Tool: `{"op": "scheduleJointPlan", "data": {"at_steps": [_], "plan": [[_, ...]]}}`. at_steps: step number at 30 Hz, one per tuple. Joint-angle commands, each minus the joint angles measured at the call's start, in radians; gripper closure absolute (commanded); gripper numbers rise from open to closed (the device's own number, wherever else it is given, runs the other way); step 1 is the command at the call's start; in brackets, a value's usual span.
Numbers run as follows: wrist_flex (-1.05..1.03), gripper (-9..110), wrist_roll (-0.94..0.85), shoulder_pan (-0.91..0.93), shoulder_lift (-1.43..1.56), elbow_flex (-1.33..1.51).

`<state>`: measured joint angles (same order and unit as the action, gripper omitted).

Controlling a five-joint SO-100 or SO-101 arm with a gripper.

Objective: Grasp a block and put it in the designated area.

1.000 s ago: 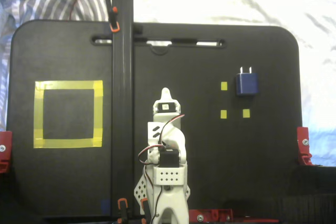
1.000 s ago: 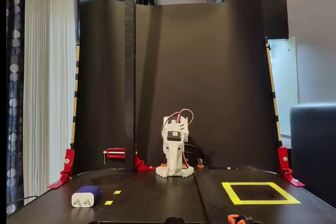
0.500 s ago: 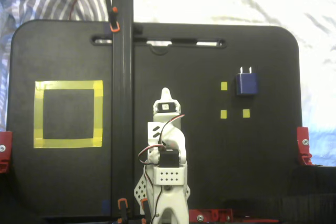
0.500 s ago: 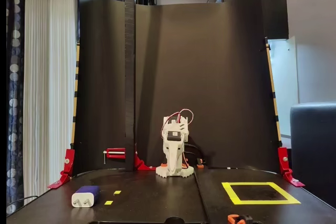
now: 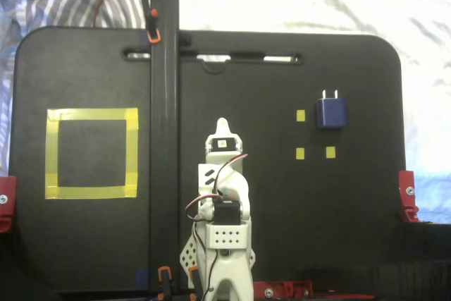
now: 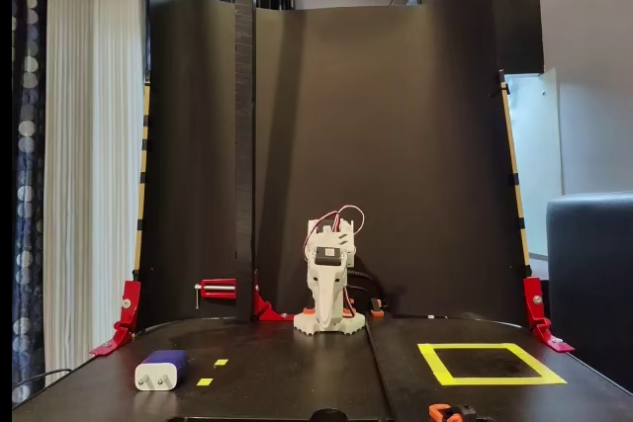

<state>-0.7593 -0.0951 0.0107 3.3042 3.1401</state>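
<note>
The arm is folded up small near its base, and its claw (image 5: 222,124) points away from the base toward the far edge of the table (image 5: 282,244). The claw looks pinched together with nothing in it, but it is small in both fixed views, so that is a best guess. The block (image 5: 330,112) lies on the table well apart from the claw. In the view from above, it sits off to the right of the claw and only a little farther out than the tip. In the view from the front, the block (image 6: 162,370) is low on the left, and the claw (image 6: 326,311) hangs down in the middle, because that camera faces the arm. The block's two pale prongs point toward the far edge, so its long way runs the same way the claw points. It covers one corner of a little set of yellow spots (image 5: 301,115). The yellow square (image 5: 91,153) is on the other side of the claw, to the left in the view from above, and also well apart from it. A dark flat bar lies between the claw and the square. So the claw will likely need to swing right and reach out to get over the block, then open, then come down around it.
</note>
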Motion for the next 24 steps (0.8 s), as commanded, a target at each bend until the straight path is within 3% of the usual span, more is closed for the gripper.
{"op": "scheduleJointPlan", "data": {"at_steps": [1, 7, 15, 24], "plan": [[0.000, 102, 0.000, -0.002, 0.006, 0.003], [0.117, 102, -0.017, 0.000, -0.048, 0.000], [0.301, 102, -0.219, 0.064, -0.293, -0.147], [0.311, 102, -0.494, 0.094, -0.681, -0.512]]}}
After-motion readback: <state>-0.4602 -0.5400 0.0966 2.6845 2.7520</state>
